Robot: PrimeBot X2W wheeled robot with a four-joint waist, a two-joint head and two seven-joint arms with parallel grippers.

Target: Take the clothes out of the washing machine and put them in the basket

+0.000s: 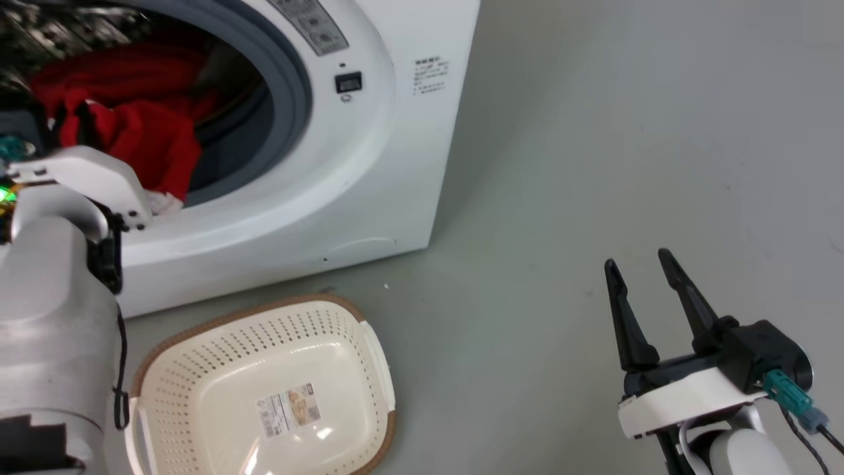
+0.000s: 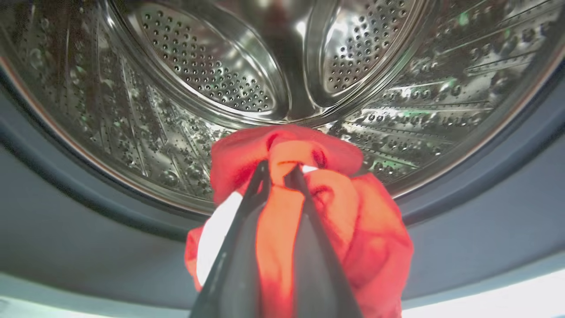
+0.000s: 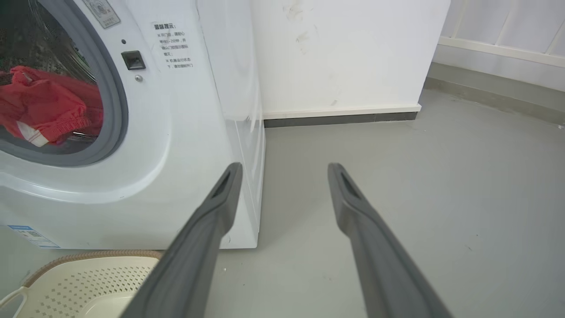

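Observation:
The clothes (image 1: 142,135), a red bundle with white trim, hang at the washing machine's (image 1: 395,171) grey porthole. In the left wrist view my left gripper (image 2: 280,174) is shut on the clothes (image 2: 353,221), holding them up in front of the steel drum (image 2: 212,75). The cream basket (image 1: 217,369) with brown rim stands empty on the floor before the machine, a label on its bottom. My right gripper (image 1: 636,264) hovers open over the floor at the lower right, nothing between its fingers. The right wrist view shows the clothes (image 3: 48,108) in the porthole and the basket (image 3: 84,278).
My pale left forearm (image 1: 53,316) reaches up the head view's left side toward the porthole. Grey floor (image 1: 626,132) spreads to the right of the machine. A white wall with a dark skirting (image 3: 340,118) stands behind it.

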